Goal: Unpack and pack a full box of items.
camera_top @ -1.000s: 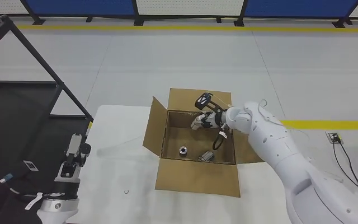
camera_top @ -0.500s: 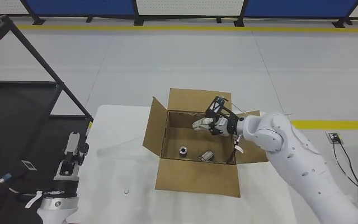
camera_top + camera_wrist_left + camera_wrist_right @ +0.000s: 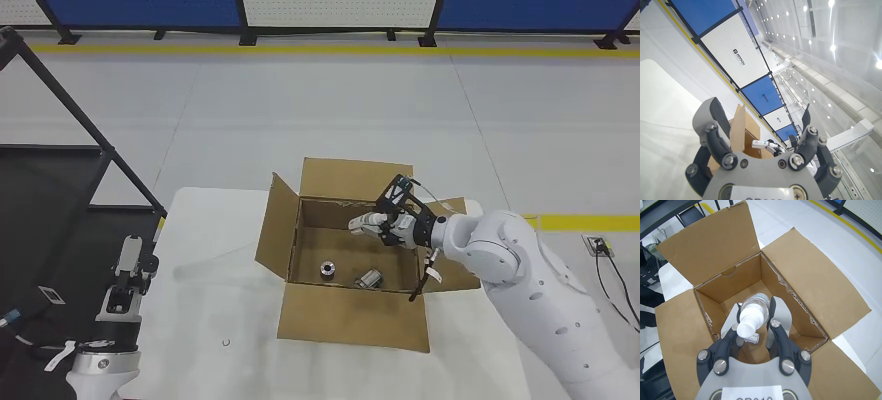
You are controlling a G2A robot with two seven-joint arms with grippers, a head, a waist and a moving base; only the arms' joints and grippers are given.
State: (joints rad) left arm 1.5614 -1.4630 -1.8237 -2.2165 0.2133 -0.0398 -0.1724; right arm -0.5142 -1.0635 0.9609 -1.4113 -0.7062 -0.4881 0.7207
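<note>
Clasping spray bottle (image 3: pixel 753 311) over open box (image 3: pixel 745 275)

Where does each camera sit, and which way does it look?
Top view: above the arms, looking down at table and box; left end effector and right end effector show.
Left wrist view: on the left arm, tilted up at the ceiling; its open end effector shows.
Right wrist view: on the right arm, looking down into the box; its end effector grips a bottle.
Shared: all three show the box.

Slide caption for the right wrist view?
Right claw grips a spray bottle over the open cardboard box.
</note>
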